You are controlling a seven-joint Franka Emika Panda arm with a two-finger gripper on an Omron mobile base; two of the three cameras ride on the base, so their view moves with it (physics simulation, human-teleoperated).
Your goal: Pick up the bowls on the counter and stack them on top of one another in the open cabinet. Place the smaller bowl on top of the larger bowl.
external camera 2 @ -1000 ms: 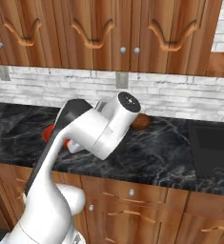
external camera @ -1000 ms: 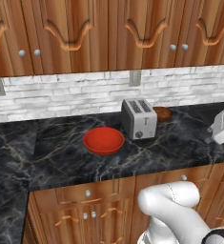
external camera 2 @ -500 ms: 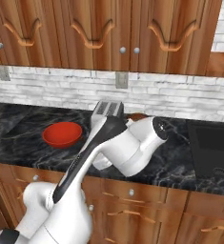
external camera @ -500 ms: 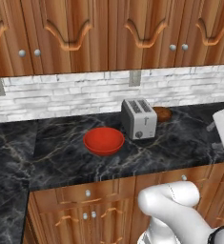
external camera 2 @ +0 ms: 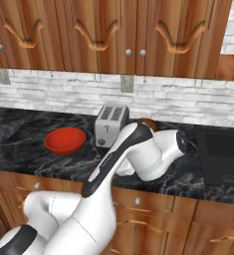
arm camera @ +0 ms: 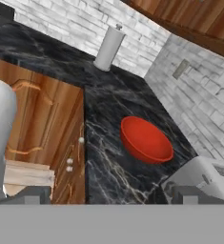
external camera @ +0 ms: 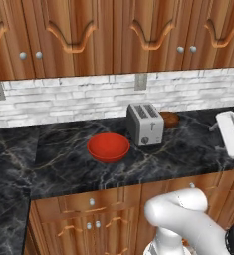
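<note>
Left base view: red bowl [external camera: 108, 147] sits on the black worktop [external camera: 63, 164], just left of the toaster [external camera: 145, 124]. Brown bowl [external camera: 169, 118] lies behind the toaster's right side, near the brick wall (partly hidden). Fingers [arm camera: 104, 196] spread fully apart, holding nothing, the red bowl ahead of them. A paper towel roll stands at the far corner.

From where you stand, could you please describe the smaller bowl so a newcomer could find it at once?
Start at the silver toaster on the black marble counter, below the white brick wall. The smaller bowl sits just behind the toaster's right side, partly hidden by it. It is dark brown, unlike the wide glossy red bowl lying in the open on the toaster's left.
</note>
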